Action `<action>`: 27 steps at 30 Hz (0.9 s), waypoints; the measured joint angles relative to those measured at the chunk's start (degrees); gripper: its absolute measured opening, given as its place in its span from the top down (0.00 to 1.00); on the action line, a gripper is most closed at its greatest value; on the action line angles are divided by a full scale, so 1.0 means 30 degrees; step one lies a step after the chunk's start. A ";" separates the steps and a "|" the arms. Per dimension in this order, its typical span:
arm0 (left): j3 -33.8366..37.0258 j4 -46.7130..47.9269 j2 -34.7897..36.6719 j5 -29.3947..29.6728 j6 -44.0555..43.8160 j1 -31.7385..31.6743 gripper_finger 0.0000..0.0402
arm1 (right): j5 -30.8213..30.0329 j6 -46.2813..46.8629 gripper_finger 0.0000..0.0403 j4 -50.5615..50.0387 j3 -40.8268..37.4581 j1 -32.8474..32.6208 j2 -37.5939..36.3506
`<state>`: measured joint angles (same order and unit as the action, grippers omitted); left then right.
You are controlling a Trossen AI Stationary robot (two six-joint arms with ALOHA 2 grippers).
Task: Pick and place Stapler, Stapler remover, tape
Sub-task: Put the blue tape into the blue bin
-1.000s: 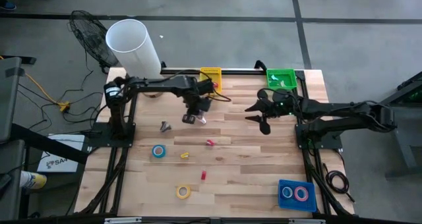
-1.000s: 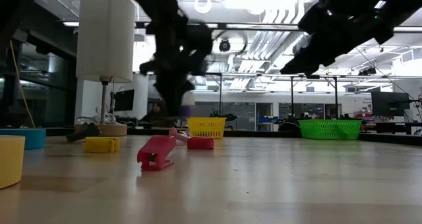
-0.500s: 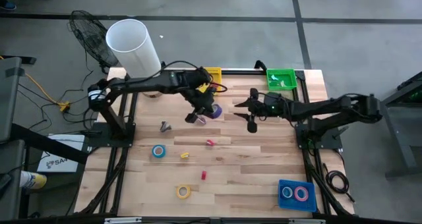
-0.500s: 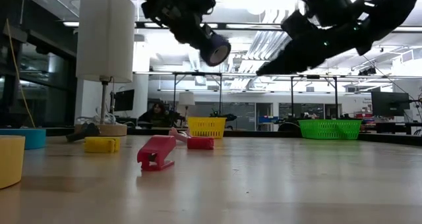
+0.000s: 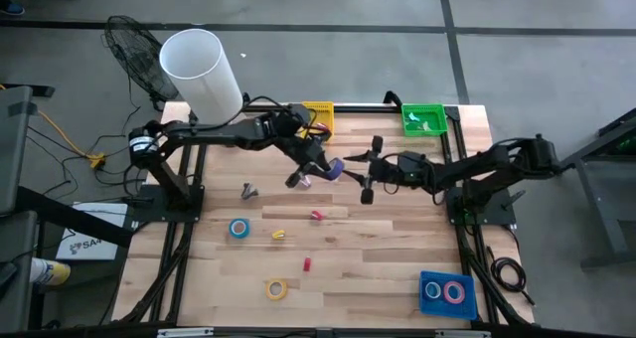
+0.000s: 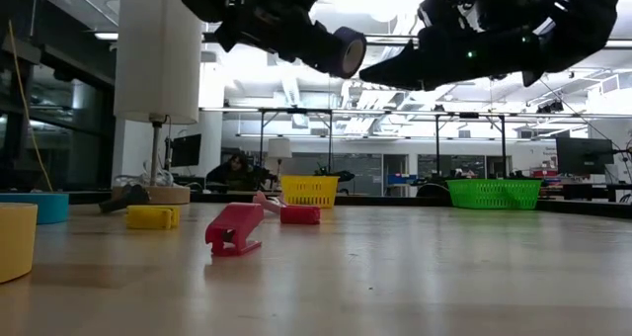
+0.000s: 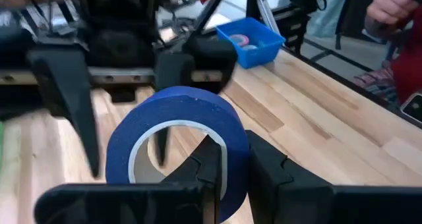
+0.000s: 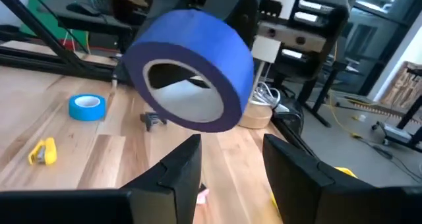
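Observation:
A dark blue tape roll (image 5: 333,167) hangs in the air over the table's far middle, with my left gripper (image 5: 320,168) shut on it. My right gripper (image 5: 365,170) stands open just to its right, pointing level at the roll without touching it. In the right wrist view the roll (image 8: 198,72) sits beyond the open fingers (image 8: 171,171). A dark stapler remover (image 5: 247,189) and small red (image 5: 318,216) and yellow (image 5: 279,235) stapler-shaped pieces lie on the table. So do a light blue roll (image 5: 238,228) and a yellow roll (image 5: 276,289). My left gripper pinches the wall of the tape ring (image 7: 231,151), one finger (image 7: 210,165) inside the pale core and one outside. The fingers reach from the table's left, slanting slightly down. The roll is lifted clear of the table, its hole turned toward my right gripper.
A blue tray (image 5: 446,293) with two rolls sits at the near right corner. A yellow basket (image 5: 317,114) and a green basket (image 5: 422,118) stand at the far edge. A tall white cylinder (image 5: 202,72) stands at the far left corner. Another red piece (image 5: 306,264) lies near the middle.
My left gripper has risen with the dark blue roll, lifting it clear of the table, and has tipped up from pointing down to nearly level, carrying it toward the right. My right gripper has moved toward the table's left, close to the roll, and levelled out.

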<state>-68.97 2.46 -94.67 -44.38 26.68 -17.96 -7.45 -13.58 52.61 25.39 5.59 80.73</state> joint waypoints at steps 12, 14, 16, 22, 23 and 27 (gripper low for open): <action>0.0022 -0.0232 0.0000 0.0056 -0.0435 0.0000 0.92 | -0.0355 -0.0335 0.62 0.1994 -0.0022 -0.0278 -0.0023; 0.0022 -0.0527 0.0000 0.0015 -0.0492 0.0000 0.92 | -0.0317 -0.0262 0.62 0.2001 -0.0022 -0.0278 -0.0023; 0.0022 -0.0791 0.0000 -0.0037 -0.0510 0.0000 0.92 | -0.0430 -0.0197 0.62 0.2123 -0.0022 -0.0278 -0.0023; 0.0022 -0.1224 0.0000 -0.0065 -0.0646 0.0000 0.92 | -0.0542 -0.0634 0.62 0.3063 -0.0015 -0.0278 -0.0023; 0.0022 -0.1403 0.0000 -0.0103 -0.0740 0.0000 0.92 | -0.0541 -0.0670 0.62 0.3317 -0.0015 -0.0248 -0.0023; 0.0022 -0.2173 0.0000 -0.0001 -0.1005 0.0131 0.92 | -0.0470 -0.0692 0.62 0.3692 -0.0015 -0.0047 -0.0023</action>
<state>-68.90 -4.06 -94.67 -44.38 23.66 -17.56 -8.86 -15.66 63.68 25.34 5.45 80.66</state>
